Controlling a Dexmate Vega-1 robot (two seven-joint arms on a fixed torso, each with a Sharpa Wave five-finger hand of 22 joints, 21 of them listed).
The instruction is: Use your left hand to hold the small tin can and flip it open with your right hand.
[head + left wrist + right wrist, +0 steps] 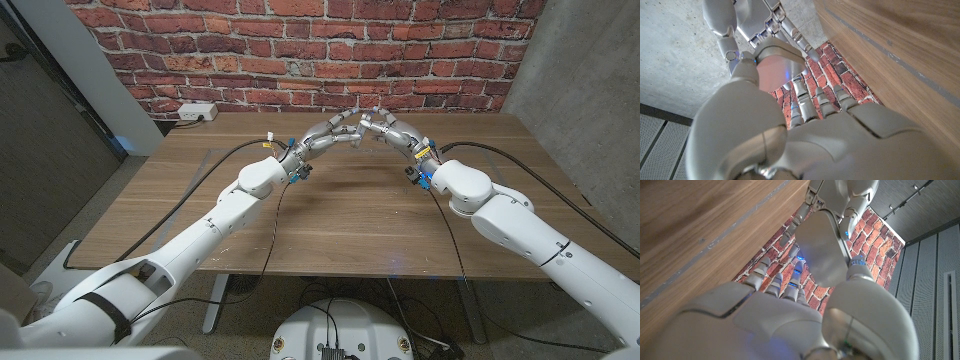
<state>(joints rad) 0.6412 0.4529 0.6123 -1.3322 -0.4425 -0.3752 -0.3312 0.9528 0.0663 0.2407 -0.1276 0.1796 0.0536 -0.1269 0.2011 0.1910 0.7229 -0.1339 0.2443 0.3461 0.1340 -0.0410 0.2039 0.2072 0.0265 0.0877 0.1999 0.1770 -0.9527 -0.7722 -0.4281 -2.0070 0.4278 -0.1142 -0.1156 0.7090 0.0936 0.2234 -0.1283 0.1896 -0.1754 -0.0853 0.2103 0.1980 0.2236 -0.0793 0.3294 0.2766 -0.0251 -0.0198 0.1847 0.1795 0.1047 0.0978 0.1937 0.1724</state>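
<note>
Left hand (327, 133) grips the small tin can (361, 121) above the table (350, 215); contents unseen.

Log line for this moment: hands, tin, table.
left hand: raised, fingertips meeting right hand | right hand: raised, on tin | tin can: held in left hand, lid state unclear | table: wooden

Small silvery tin can (776, 67), pale and smooth-sided, raised above the wooden table (350, 215)
</note>
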